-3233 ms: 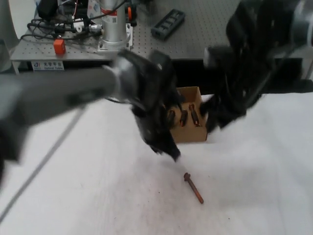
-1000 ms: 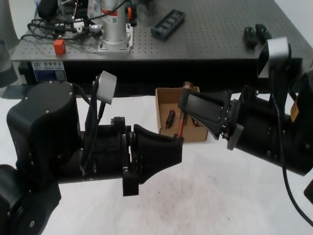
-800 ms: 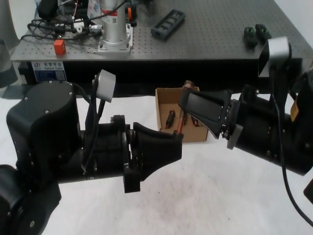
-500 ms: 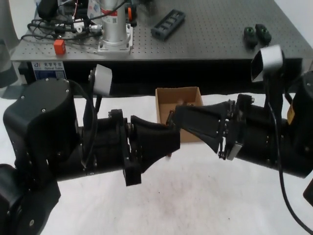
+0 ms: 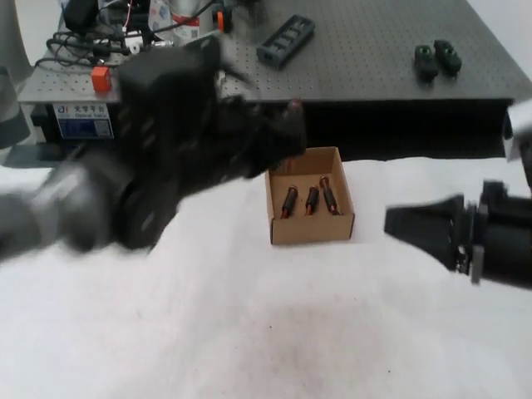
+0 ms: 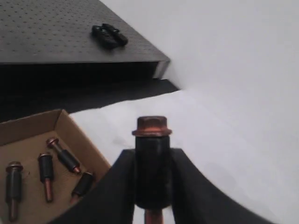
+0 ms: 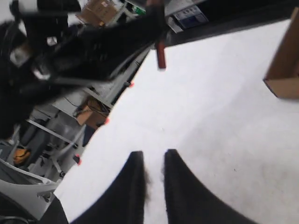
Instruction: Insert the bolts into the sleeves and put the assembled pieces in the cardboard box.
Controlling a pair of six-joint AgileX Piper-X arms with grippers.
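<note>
White cloth (image 5: 249, 332) on the bench; one box (image 5: 312, 229), two claws.
We list: left claw (image 6: 152, 161), clamped on a black sleeve (image 6: 152, 182) with a bolt (image 6: 152, 126) through it, held up near the box; right claw (image 7: 153, 161), low over the cloth, fingers a narrow gap apart, empty; sleeved bolts (image 5: 312, 199), lying in the box.

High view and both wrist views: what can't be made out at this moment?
1. High view: the left gripper is blurred, so its hold is unreadable there.
2. Left wrist view: the copper bolt sits in the black sleeve, and its lower shank is cut by the picture edge.
3. Left wrist view: the brown cardboard box is cut by the edge, so the assembled pieces are uncountable.
4. Right wrist view: the box's wall hides its contents.
</note>
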